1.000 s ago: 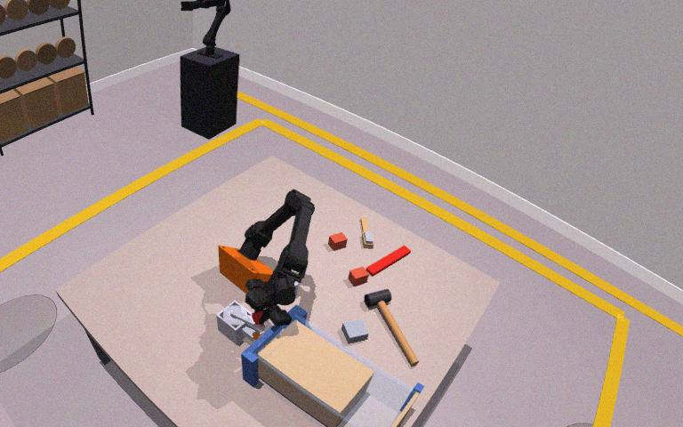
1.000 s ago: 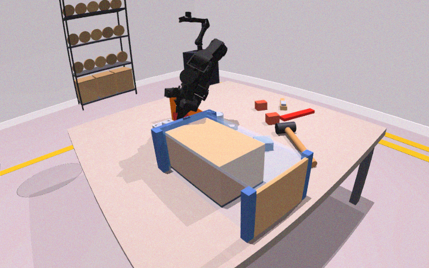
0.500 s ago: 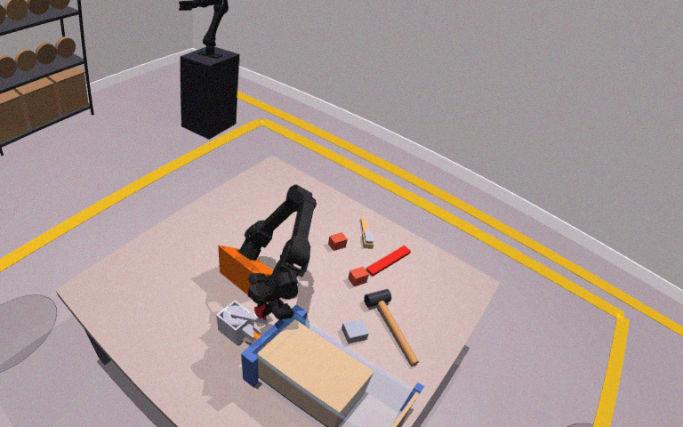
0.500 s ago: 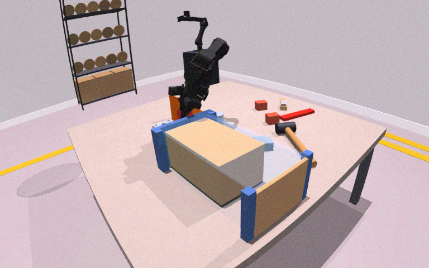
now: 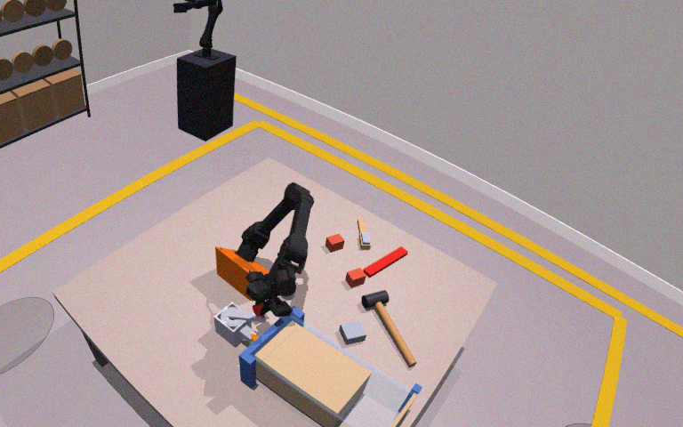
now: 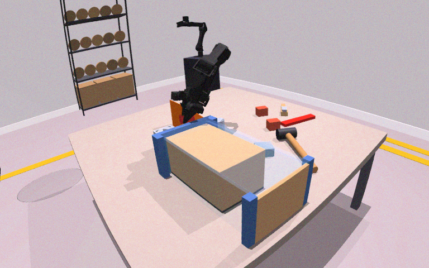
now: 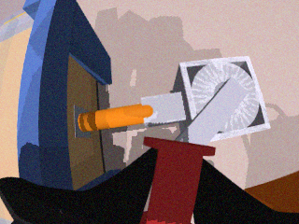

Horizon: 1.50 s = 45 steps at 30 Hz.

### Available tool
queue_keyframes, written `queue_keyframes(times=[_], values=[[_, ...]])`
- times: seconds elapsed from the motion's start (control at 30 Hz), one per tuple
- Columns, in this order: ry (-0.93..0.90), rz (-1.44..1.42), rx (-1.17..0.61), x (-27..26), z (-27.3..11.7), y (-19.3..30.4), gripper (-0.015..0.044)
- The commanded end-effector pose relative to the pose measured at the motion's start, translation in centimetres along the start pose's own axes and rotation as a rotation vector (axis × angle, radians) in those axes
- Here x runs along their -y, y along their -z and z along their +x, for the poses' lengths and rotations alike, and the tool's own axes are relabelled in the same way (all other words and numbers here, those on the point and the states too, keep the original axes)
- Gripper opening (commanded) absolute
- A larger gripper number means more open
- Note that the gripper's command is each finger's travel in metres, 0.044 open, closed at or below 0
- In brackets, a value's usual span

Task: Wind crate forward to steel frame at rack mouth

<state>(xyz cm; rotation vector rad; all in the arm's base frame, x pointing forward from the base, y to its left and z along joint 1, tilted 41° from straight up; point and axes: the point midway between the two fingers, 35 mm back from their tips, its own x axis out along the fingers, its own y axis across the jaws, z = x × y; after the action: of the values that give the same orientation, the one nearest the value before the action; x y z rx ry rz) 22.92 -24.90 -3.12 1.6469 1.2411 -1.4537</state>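
On the far left part of the bench [image 5: 139, 275] [image 6: 110, 146] [image 7: 154, 9], near the winch, the work is in progress:

- The gripper [image 5: 269, 308] [image 6: 186, 120] [image 7: 174, 156] is closed on the red grip [image 5: 258, 310] [image 6: 191, 119] [image 7: 177, 182] of the handle.
- The grey crank arm [image 5: 245, 318] [image 7: 217, 112] lies across the top of the winch [image 5: 231, 334] [image 6: 162, 130] [image 7: 184, 77], so the key seems to be seated; the hole itself is hidden.
- The crate [image 5: 313, 365] [image 6: 215, 146] [image 7: 86, 159] is inside the guard cubby, at its far end, just behind the blue frame [image 5: 248, 370] [image 6: 161, 156] [image 7: 51, 93]. It looks flat.
- Much of the winding is probably done, but whether crate and frame are touching, one cannot tell.
- What is left, by judgement: finish any small gap gently, then release the grip and move away.
- To the right on the bench are the mallet [image 5: 395, 333] [image 6: 296, 146], the bright red bar [image 5: 386, 261] [image 6: 298, 119] and the pale grey block [image 5: 352, 332] [image 6: 266, 149].
- In the room, a storage rack [image 5: 81, 52] [image 6: 135, 82] stands at far left, and a black pedestal [image 5: 204, 100] [image 6: 188, 76] with another arm stands behind the bench.
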Motion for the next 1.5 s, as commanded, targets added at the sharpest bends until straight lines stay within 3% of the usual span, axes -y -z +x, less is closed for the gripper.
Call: queue_keyframes(times=[0.0,1.47], values=[[0.026,0.003,-0.026,1.3,-0.1,1.0,0.0],[0.03,0.004,-0.026,6.9,-0.5,1.5,0.0]])
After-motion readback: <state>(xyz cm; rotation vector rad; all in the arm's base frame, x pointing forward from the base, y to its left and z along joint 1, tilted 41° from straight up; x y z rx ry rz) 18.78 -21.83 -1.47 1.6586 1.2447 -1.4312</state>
